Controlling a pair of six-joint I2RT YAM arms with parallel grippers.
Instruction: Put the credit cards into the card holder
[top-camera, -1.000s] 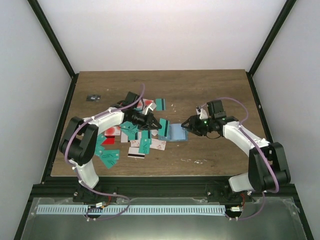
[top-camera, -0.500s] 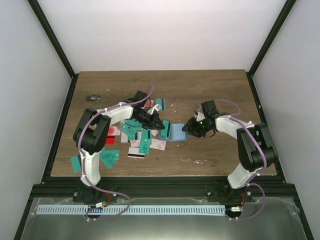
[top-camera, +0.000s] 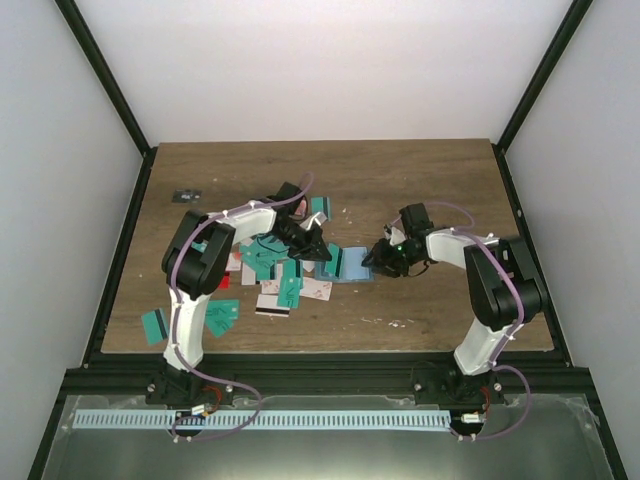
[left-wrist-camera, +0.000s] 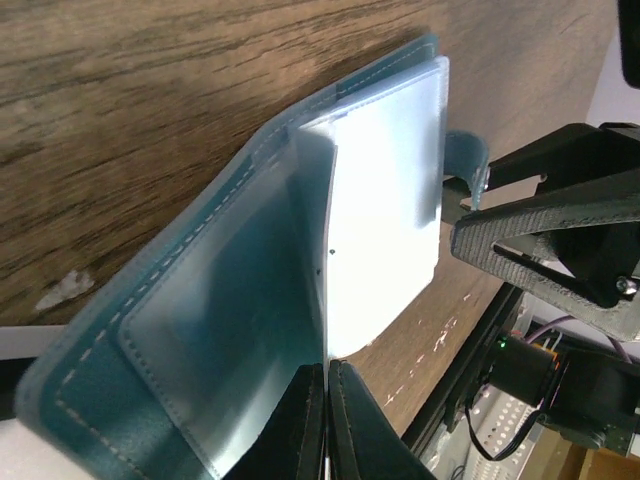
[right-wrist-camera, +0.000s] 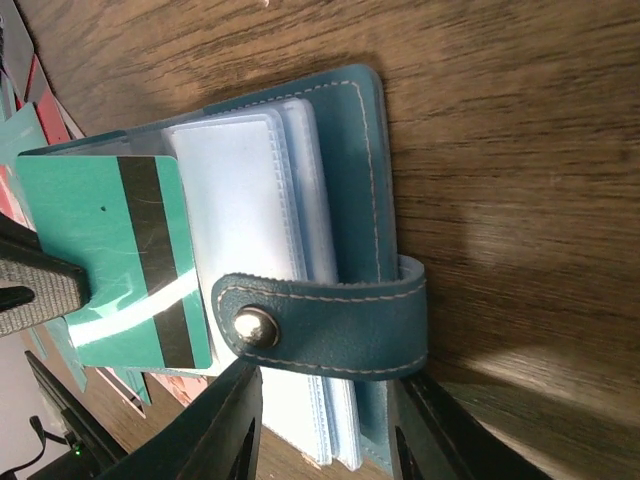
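Near the middle of the wooden bench (top-camera: 430, 180), the small blue-teal stitched card holder (right-wrist-camera: 350, 170) lies open. Its clear plastic pocket leaves (right-wrist-camera: 235, 190) are fanned up and its snap strap (right-wrist-camera: 330, 322) is folded across one edge. The left gripper (top-camera: 312, 250) has its jaws closed on the long edge of a thin teal plastic credit card (right-wrist-camera: 100, 230) with a black stripe. The card's free edge lies over the open side of the pockets; whether it has entered a sleeve I cannot tell. The right gripper (right-wrist-camera: 325, 380) has its jaws partly apart, one finger on either side of the strap, and whether they press on it is unclear. The other loose cards (top-camera: 265, 275), teal, red and pale, lie scattered on the bench to the left of the holder.

The card looks light, stiff and slick, so a pinch at its trailing edge suits it and leaves the leading edge free. The leaves look soft and likely to cling together. The holder is probably light enough to slide, so it is best steadied by the strap or stitched cover, not the leaves.
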